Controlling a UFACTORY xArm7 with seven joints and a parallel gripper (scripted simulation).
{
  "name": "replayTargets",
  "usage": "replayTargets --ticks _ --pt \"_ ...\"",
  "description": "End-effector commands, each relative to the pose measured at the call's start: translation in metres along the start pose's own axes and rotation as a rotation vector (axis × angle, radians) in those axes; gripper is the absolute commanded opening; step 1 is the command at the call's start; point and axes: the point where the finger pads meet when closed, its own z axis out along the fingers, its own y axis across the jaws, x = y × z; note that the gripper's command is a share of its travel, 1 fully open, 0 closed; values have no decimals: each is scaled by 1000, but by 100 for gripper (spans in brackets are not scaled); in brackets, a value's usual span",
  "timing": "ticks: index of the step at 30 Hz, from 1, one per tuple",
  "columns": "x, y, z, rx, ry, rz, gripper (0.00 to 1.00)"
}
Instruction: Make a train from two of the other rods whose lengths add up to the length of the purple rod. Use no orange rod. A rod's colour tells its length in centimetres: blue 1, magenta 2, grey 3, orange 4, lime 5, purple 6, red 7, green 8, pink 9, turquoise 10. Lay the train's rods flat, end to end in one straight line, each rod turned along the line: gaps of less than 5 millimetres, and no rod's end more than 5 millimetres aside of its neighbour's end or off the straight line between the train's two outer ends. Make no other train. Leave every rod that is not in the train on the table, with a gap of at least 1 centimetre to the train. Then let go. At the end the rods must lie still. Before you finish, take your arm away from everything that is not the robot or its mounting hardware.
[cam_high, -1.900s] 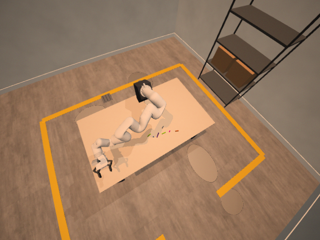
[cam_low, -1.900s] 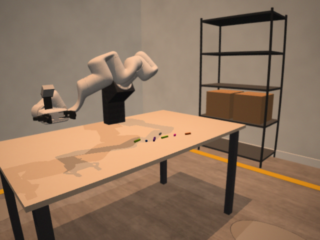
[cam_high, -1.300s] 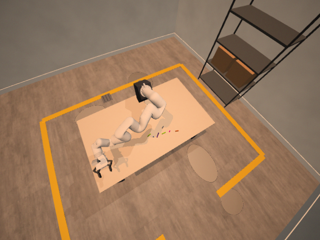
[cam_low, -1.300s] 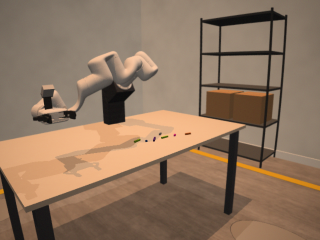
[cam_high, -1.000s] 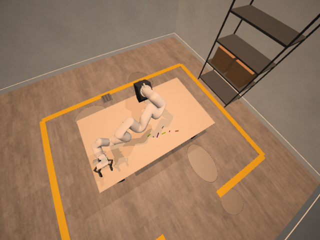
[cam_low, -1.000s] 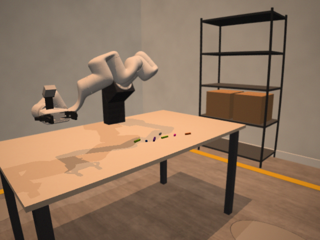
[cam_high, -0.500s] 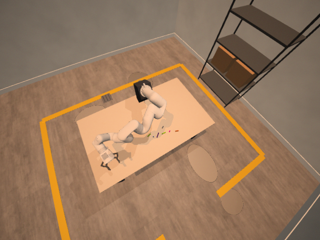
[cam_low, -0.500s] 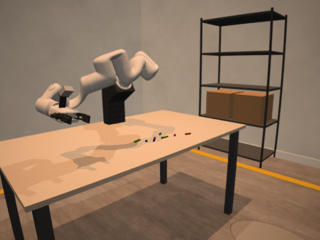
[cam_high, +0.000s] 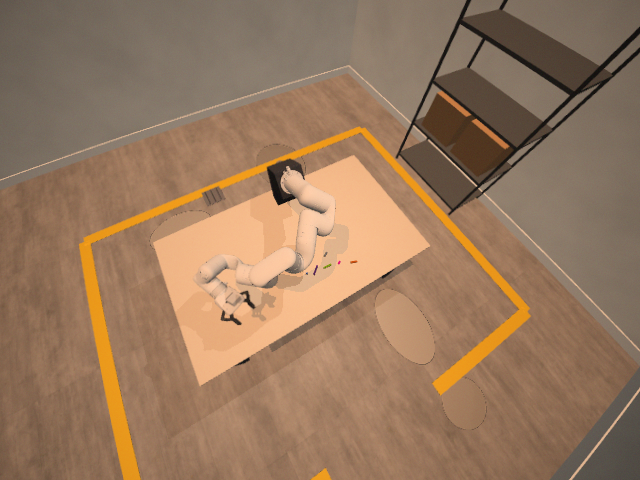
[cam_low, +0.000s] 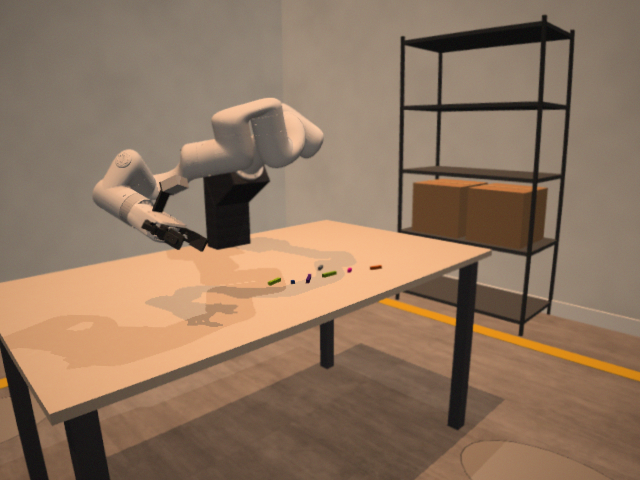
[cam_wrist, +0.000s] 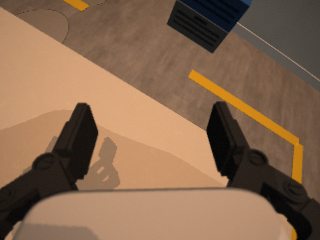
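Exterior | purple rod (cam_low: 308, 278) small, flat on table (cam_low: 155, 330) | tool (cam_low: 178, 236) open, well apart

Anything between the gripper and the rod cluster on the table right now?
Nothing visible. The gripper hangs open and empty above the table, well apart from the rods. Only bare table top lies between it and the nearest one, a lime rod. The blue rod and purple rod lie just beyond.

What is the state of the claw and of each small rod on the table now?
Black two-finger claw: open, empty, above the table, apart from the rods.
Left lime rod: flat, alone.
Blue rod: on the table, alone.
Purple rod: flat, alone.
Grey rod: flat, alone.
Right lime rod: flat, alone.
Magenta rod: on the table, alone.
Orange rod: flat, alone.
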Motion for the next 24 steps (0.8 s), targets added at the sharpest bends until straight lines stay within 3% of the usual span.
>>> replayTargets --ticks 1,2,4,5,7,8,11,12,14,15,18,19,24 --pt "1 -31 4 45 -102 -66 100" --pt "3 -48 6 83 -138 -103 100" --pt "3 -48 6 83 -138 -103 100" --pt "3 -67 9 124 -182 -138 100" --pt "3 -67 9 124 -182 -138 100" --pt "5 -86 11 165 -221 -177 100" --pt "5 -86 11 165 -221 -177 100" --pt "4 -104 14 203 -262 -210 100" --pt "4 -104 14 203 -262 -210 100" --pt "6 -121 17 242 -300 -246 100" --pt "6 -121 17 242 -300 -246 100" --pt "6 -138 19 278 -337 -277 100" --pt "6 -154 21 313 -372 -310 100"
